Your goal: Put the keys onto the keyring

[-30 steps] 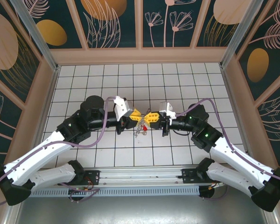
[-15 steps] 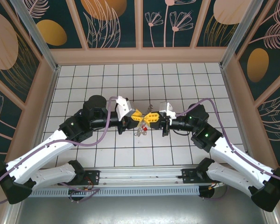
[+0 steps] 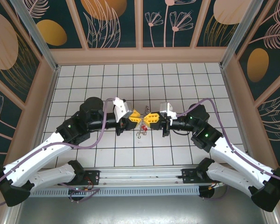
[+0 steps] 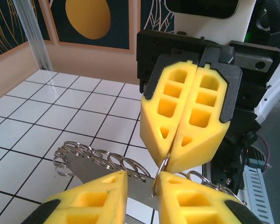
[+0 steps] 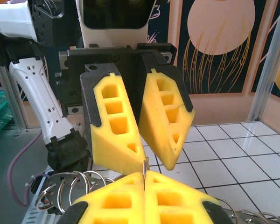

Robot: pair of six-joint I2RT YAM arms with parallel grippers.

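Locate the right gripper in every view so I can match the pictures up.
Top external: the right gripper sits just right of the picture's centre, fingers pointing left.
Left wrist: centre of frame, yellow fingers pressed together, tips angled down.
Right wrist: bottom edge, centre, its own fingers shut.
Shared landmark: the left gripper, meeting it tip to tip in all three views.

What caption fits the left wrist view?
Right hand pinches a thin wire loop at the open left hand's fingertips.
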